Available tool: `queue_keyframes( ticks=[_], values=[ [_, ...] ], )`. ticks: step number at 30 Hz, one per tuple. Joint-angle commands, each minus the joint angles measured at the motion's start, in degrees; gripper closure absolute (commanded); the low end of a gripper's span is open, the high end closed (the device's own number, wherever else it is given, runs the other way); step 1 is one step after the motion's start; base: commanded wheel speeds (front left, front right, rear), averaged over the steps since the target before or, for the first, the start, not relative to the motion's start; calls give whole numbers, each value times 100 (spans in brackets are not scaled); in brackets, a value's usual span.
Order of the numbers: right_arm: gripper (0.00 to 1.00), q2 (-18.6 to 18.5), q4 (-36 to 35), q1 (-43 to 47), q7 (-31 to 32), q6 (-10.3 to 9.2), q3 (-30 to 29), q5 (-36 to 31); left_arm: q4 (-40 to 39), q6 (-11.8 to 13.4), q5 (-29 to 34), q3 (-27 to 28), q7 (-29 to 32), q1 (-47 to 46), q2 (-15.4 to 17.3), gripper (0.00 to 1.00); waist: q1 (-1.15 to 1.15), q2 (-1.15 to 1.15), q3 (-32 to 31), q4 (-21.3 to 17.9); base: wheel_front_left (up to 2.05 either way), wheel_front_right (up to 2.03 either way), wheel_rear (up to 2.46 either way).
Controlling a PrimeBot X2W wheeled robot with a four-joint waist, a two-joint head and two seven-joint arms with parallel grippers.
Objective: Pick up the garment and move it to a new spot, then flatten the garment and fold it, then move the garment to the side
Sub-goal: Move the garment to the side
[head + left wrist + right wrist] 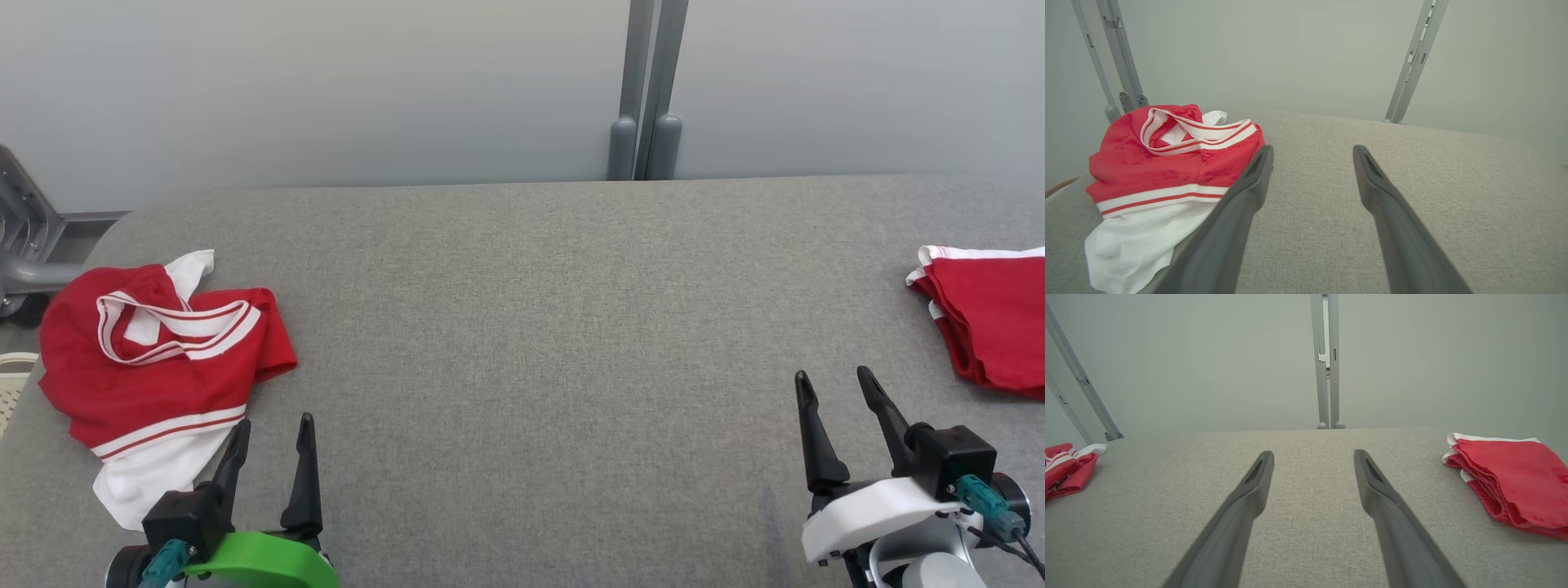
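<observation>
Crumpled red garment (155, 367) with white striped trim at the left end of the grey padded table (531, 327) — heaped, not flat, a white panel spilling from under the red toward the near edge. Lies just ahead and to the left of the left gripper (274, 421). That gripper low at the near-left of the table, green-shelled at the wrist, both dark fingers spread wide apart with nothing between them. In the left wrist view, its outer finger (1241, 204) crossing in front of the garment's white panel and red hem; touching or only above it, cannot tell. Bare grey cloth between the fingertips.

At the near-right, the right gripper (833, 374), white-shelled, fingers likewise parted and empty, pointing away over bare table. Well apart from the crumpled garment, with most of the table's width between.

At the far right of the table, a second red piece (992, 318) with white edging — folded in flat layers, partly cut off by the edge of the head view, to the right of the right gripper and not touching it.

Behind the table, pale wall panels (326, 82) and a grey upright post (649, 90).
</observation>
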Motion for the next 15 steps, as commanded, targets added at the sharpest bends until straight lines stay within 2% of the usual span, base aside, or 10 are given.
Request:
queue_keyframes(
  ticks=[1,5,15],
  values=[
    [0,5,39,110,-27,-1,-27,-137,33,-51,50,47,-16,130,-46,0,0,0,-43,0,0,0,0],
    [0,32,84,189,-34,-1,-83,-289,55,-135,76,161,-17,248,-104,0,0,0,-107,-9,0,0,0],
    [0,37,294,222,-17,-1,-44,-174,154,-337,232,221,-17,305,-188,0,0,0,-152,-26,0,0,0]
  ],
)
